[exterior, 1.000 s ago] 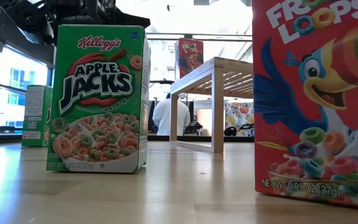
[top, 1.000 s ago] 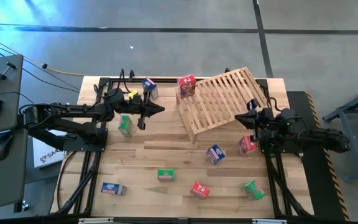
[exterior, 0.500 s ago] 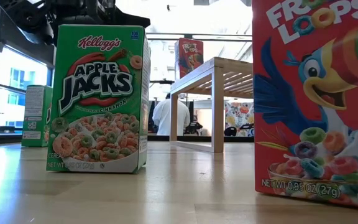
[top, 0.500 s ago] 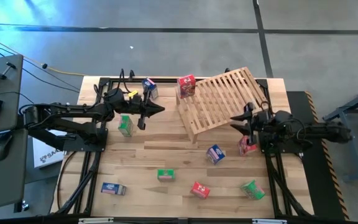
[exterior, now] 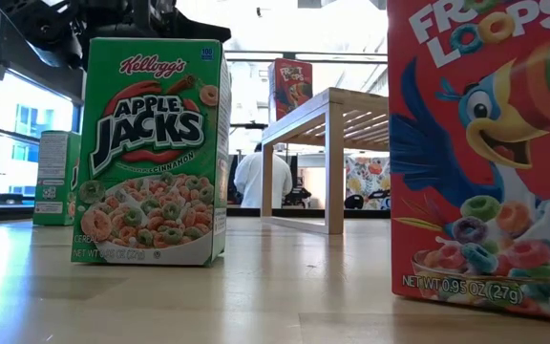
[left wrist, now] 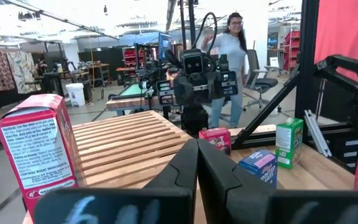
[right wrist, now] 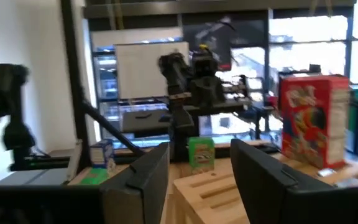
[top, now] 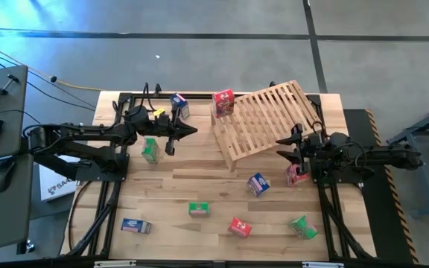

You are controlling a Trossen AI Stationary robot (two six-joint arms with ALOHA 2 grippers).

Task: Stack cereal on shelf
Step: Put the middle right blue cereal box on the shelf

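Note:
The slatted wooden shelf (top: pixel 269 119) stands tilted at the table's far right. A red cereal box (top: pixel 223 103) stands upright at its far left corner. More boxes are scattered on the table: blue (top: pixel 179 104), green (top: pixel 150 149), blue (top: pixel 258 183), red (top: pixel 296 174), green (top: pixel 198 210), red (top: pixel 239 227), green (top: pixel 302 227), blue (top: pixel 135 225). My left gripper (top: pixel 191 131) is shut and empty, left of the shelf (left wrist: pixel 129 143). My right gripper (top: pixel 283 146) is open and empty, at the shelf's near right edge (right wrist: pixel 216 193), above the red box.
In the low view a green box (exterior: pixel 151 153) and a red box (exterior: pixel 490 143) stand close to the camera. A person (left wrist: pixel 229 50) stands beyond the table's right side. The shelf stands between the two arms (top: pixel 214 175).
My right gripper has gone toward the table's left, from beside the red box out over the shelf's near right edge, and is still moving slowly. The boxes and the shelf have not moved.

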